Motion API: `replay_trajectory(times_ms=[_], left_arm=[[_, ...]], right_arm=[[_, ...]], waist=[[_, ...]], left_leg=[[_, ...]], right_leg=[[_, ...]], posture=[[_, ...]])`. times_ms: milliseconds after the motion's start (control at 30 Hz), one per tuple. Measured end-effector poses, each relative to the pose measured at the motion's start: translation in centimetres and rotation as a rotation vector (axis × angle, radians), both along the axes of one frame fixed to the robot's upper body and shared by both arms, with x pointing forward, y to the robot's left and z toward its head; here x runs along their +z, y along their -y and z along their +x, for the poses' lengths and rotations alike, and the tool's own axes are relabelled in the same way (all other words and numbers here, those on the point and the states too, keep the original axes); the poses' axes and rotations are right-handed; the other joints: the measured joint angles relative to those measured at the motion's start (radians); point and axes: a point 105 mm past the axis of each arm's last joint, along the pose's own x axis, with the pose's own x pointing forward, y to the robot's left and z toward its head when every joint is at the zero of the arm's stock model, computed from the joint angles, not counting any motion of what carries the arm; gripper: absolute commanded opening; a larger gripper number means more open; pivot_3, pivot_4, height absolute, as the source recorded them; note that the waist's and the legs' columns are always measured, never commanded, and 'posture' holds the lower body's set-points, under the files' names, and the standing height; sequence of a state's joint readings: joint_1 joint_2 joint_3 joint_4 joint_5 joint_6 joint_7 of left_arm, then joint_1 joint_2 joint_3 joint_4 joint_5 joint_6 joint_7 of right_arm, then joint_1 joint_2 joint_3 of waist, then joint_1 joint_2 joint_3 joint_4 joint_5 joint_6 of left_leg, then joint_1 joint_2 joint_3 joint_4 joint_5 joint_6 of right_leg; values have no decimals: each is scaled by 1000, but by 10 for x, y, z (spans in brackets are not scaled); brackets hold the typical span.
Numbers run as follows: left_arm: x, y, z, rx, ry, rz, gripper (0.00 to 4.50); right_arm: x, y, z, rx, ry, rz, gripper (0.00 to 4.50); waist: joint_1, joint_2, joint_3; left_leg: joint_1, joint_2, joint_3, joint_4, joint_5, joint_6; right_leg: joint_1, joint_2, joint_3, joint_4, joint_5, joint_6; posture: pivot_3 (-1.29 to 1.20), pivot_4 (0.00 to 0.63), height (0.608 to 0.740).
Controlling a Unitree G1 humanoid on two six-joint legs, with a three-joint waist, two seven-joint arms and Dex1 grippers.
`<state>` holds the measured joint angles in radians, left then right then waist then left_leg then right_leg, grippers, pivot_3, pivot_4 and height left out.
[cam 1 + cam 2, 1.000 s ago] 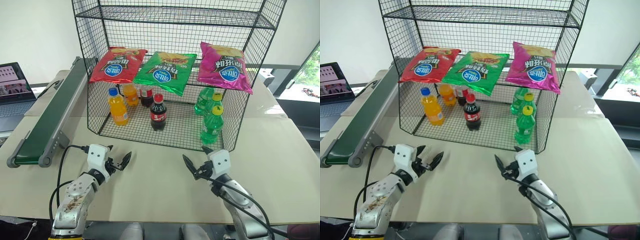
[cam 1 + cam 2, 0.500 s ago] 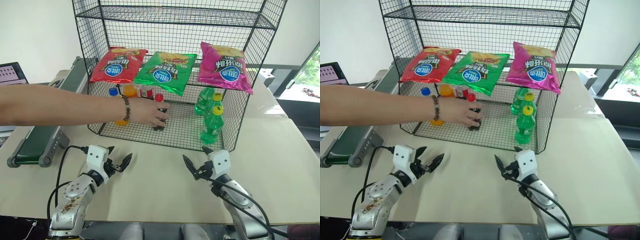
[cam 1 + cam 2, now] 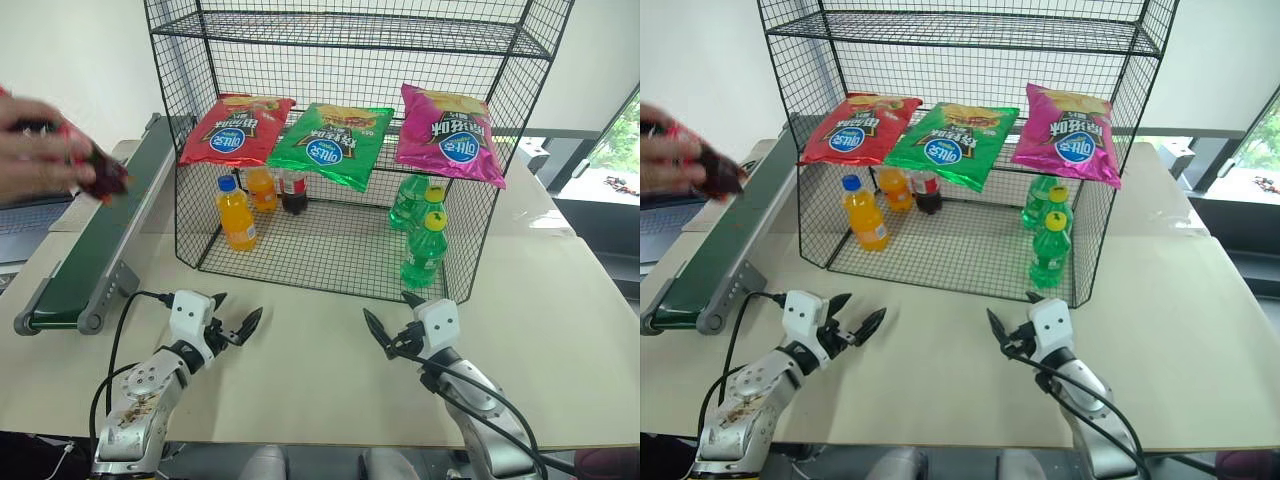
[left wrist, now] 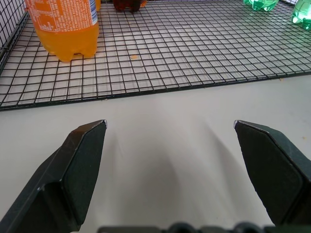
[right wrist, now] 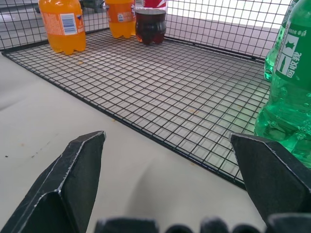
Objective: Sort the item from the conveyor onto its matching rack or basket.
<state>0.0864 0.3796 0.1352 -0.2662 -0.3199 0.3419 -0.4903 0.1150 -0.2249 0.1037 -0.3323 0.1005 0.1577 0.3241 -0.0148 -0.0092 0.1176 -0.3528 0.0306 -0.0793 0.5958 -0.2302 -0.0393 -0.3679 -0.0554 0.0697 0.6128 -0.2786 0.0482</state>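
A person's hand (image 3: 40,145) at the far left holds the item (image 3: 105,177), a blurred dark cola bottle, just above the conveyor (image 3: 110,225). The conveyor runs along the table's left side. The black wire rack (image 3: 330,255) stands at the table's middle, its floor tier a mesh tray. My left gripper (image 3: 238,308) and right gripper (image 3: 387,305) hover low over the table in front of the rack. Both are open with nothing between their fingers, as the left wrist view (image 4: 170,122) and right wrist view (image 5: 167,134) confirm.
The floor tier holds two orange-drink bottles (image 3: 236,214), another cola bottle (image 3: 293,192) at the back and green bottles (image 3: 424,250) on the right. Three crisp bags (image 3: 330,140) lie on the tier above. A laptop (image 3: 20,215) sits at the far left.
A person's arm reached into the rack's floor tier, took the front cola bottle and carried it left to above the conveyor. My grippers have not moved.
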Motion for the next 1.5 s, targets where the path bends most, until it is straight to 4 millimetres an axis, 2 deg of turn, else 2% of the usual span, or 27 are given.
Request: replay_trajectory(times_ms=[733,900,1000,1200,1367,1500], left_arm=[[1,-6,0,37,5,-1,4470],[14,-22,-4,93,29,-10,4470],[32,-25,-12,117,73,-41,4470],[54,-62,-33,298,141,-42,4470],[68,-126,-62,596,209,2,4470],[72,-158,-74,752,240,-42,4470]], right_arm=[[4,-2,3,18,7,-8,4500],[10,-7,5,89,5,-14,4500],[22,-13,9,183,24,-9,4500],[45,-25,13,366,31,6,4500],[76,-52,-1,692,30,64,4500],[100,-74,-14,927,83,44,4500]], waist=[[0,0,0],[-3,0,0],[-2,0,0],[-4,-1,1],[-5,-1,1],[3,-2,1]], left_leg=[[0,0,0,0,0,0],[0,0,0,0,0,0],[0,0,0,0,0,0],[0,0,0,0,0,0],[0,1,0,1,0,0],[0,0,-1,2,0,0]], right_leg=[[0,0,0,0,0,0],[0,0,0,0,0,-1],[0,0,0,0,3,-5],[0,0,0,0,3,-5],[0,1,0,0,3,-5],[1,0,-1,0,3,-5]], posture=[[0,150,738],[0,150,738],[0,150,738],[0,150,738],[0,150,738],[0,150,738]])
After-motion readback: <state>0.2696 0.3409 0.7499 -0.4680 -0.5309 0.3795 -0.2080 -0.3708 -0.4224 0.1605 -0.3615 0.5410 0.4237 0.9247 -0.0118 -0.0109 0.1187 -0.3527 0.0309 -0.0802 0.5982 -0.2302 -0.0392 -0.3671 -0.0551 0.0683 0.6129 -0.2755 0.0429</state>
